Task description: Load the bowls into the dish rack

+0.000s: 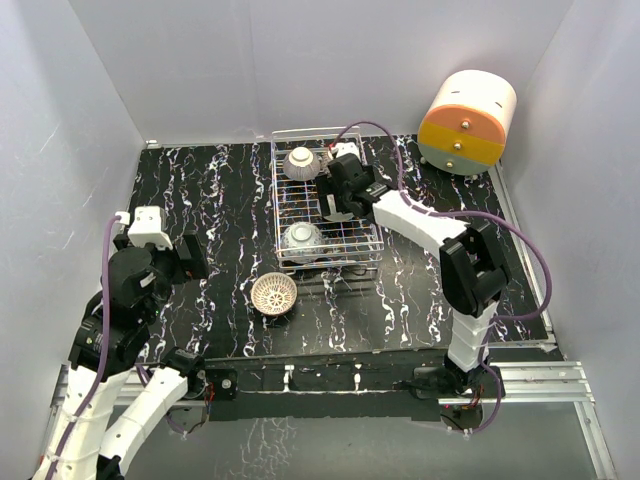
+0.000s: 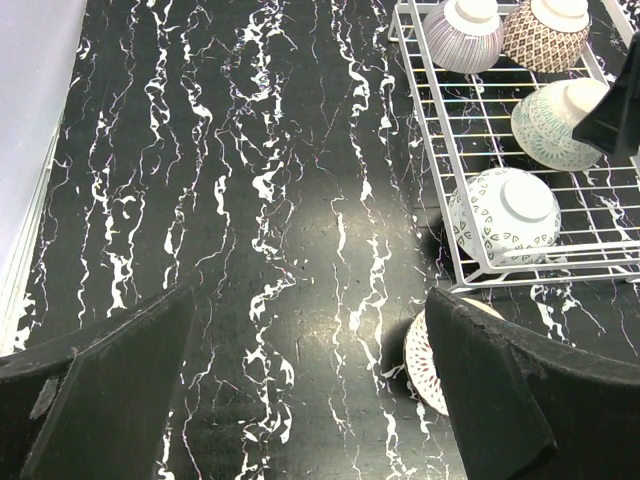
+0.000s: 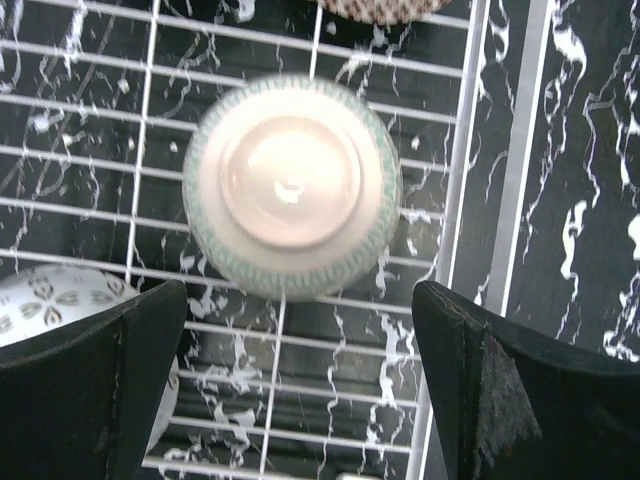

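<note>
The silver wire dish rack (image 1: 276, 200) stands mid-table and holds several upside-down bowls. In the left wrist view the rack (image 2: 428, 150) shows a striped bowl (image 2: 462, 35), a brown-patterned bowl (image 2: 545, 35), a green-patterned bowl (image 2: 565, 122) and a leaf-patterned bowl (image 2: 505, 213). A white-lattice bowl (image 1: 274, 294) sits upright on the table in front of the rack, half hidden behind a finger in the left wrist view (image 2: 425, 360). My right gripper (image 1: 336, 210) is open and empty above the green-patterned bowl (image 3: 292, 185). My left gripper (image 1: 190, 258) is open and empty, left of the lattice bowl.
A cream-and-orange cylindrical drawer unit (image 1: 467, 122) stands at the back right. White walls enclose the black marbled table on the left, back and right. Bare tabletop lies to the left of the rack.
</note>
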{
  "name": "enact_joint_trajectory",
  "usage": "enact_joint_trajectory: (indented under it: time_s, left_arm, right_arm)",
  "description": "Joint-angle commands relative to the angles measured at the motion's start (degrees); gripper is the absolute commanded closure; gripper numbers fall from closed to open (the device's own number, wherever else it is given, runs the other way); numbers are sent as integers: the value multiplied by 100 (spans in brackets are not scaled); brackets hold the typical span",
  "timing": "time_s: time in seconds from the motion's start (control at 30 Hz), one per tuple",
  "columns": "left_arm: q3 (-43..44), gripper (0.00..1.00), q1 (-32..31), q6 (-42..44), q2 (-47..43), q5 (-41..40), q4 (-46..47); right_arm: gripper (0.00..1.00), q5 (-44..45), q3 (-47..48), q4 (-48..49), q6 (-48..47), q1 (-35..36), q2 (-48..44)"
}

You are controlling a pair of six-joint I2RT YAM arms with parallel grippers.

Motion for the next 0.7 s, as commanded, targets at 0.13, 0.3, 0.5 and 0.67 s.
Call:
enact_joint_trajectory:
  time_s: [0.13,0.3,0.5,0.67]
  left_arm:
    - [29,3,-20,-31,64,129,154]
    - [16,3,-20,-66,31,143,155]
    - [103,3,-21,-51,-11,53,34]
    - [124,3,-23,-8,-8,-17,0]
  right_arm:
    - [0,-355,-289,435,-13,19,-693]
    - [0,-336,620,273,-260,10,-120]
    - [0,-246,1654,141,-333,-57,847]
    - [0,-83,2026,138,-289,-80,1234]
